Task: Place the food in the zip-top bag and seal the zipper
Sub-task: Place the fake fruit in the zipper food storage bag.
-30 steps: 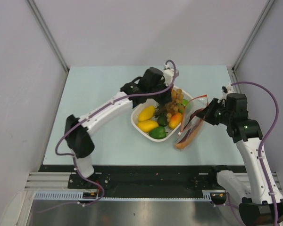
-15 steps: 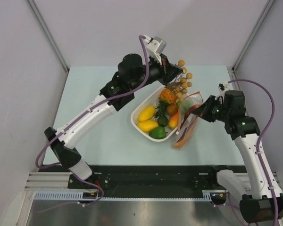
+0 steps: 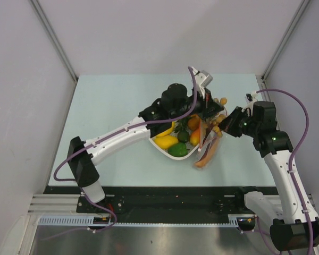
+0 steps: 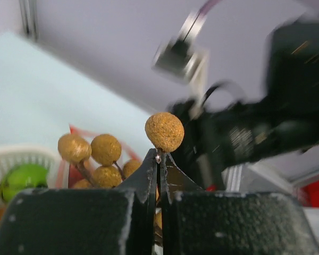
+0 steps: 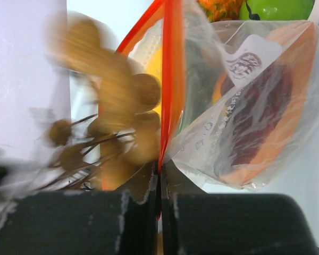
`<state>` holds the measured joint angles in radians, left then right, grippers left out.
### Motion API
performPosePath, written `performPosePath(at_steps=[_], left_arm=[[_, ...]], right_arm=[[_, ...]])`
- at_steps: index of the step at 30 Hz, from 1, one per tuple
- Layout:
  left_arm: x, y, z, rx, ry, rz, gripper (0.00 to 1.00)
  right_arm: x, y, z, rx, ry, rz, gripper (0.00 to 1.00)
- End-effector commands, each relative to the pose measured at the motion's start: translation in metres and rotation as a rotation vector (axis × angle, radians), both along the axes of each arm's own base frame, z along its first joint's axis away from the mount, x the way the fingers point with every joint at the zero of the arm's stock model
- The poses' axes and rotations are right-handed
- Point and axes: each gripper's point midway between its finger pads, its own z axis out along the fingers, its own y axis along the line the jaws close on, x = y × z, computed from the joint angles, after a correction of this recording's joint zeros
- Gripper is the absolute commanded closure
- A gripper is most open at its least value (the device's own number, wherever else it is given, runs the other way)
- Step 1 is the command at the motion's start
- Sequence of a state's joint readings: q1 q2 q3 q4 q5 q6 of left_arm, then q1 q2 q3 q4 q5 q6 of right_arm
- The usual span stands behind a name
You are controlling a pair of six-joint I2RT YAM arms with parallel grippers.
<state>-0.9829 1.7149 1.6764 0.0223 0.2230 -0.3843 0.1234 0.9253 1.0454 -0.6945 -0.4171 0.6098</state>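
Observation:
My left gripper (image 3: 208, 108) is shut on the stem of the brown berry cluster (image 3: 219, 102) and holds it over the mouth of the zip-top bag (image 3: 207, 147). In the left wrist view the fingertips (image 4: 159, 156) pinch just under one berry (image 4: 164, 131). My right gripper (image 3: 229, 123) is shut on the red-orange zipper strip (image 5: 167, 79) and holds the bag's mouth up. The long orange slice (image 5: 266, 106) lies inside the bag. The blurred berries (image 5: 111, 122) hang beside the strip, left of my right fingertips (image 5: 160, 164).
The white oval basket (image 3: 154, 142) sits left of the bag, holding yellow pieces (image 3: 167, 141), green pieces (image 3: 177, 150) and a spiky orange piece (image 5: 220, 8). Grey walls stand at both table sides. The left arm reaches across above the basket.
My left gripper lifted the berry cluster out of the basket, swung it high, then brought it down right to the bag's mouth. My right gripper kept hold of the zipper strip.

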Motion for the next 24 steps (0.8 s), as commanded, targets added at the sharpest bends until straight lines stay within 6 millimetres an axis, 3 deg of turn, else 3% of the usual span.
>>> performPosePath(at_steps=[1, 2, 3, 10, 12, 13, 15, 18, 19, 20, 24], left_arm=[[-0.012, 0.019, -0.031, 0.068, -0.003, -0.011, 1.0], [-0.012, 0.024, -0.048, 0.109, 0.008, -0.004, 1.0], [-0.012, 0.029, -0.048, 0.116, -0.007, 0.009, 1.0], [-0.002, 0.041, -0.097, 0.33, 0.005, 0.055, 1.0], [0.004, 0.038, -0.094, 0.352, 0.002, 0.069, 1.0], [0.008, 0.039, -0.11, 0.411, 0.022, 0.08, 1.0], [0.015, 0.034, -0.097, 0.414, 0.014, 0.102, 0.96], [0.014, 0.031, -0.088, 0.431, 0.009, 0.077, 0.73], [0.012, 0.031, -0.083, 0.424, -0.005, 0.062, 0.61], [0.009, 0.032, -0.08, 0.421, -0.021, 0.045, 0.56], [0.006, 0.05, -0.056, 0.402, -0.064, 0.059, 0.25]], right_arm=[[-0.003, 0.005, 0.024, 0.017, -0.098, 0.033, 1.0], [-0.003, 0.004, 0.023, 0.015, -0.092, 0.031, 1.0], [-0.004, 0.004, 0.023, 0.013, -0.094, 0.035, 1.0], [-0.006, 0.008, 0.028, 0.001, -0.136, 0.085, 1.0], [-0.009, 0.01, 0.029, 0.001, -0.149, 0.109, 1.0], [-0.01, 0.011, 0.031, 0.001, -0.156, 0.12, 1.0], [-0.011, 0.013, 0.032, 0.003, -0.165, 0.135, 1.0], [-0.011, 0.013, 0.035, 0.005, -0.179, 0.142, 1.0], [-0.011, 0.014, 0.036, 0.005, -0.187, 0.146, 1.0], [-0.011, 0.014, 0.037, 0.007, -0.191, 0.148, 1.0], [-0.011, 0.013, 0.038, 0.001, -0.199, 0.146, 1.0]])
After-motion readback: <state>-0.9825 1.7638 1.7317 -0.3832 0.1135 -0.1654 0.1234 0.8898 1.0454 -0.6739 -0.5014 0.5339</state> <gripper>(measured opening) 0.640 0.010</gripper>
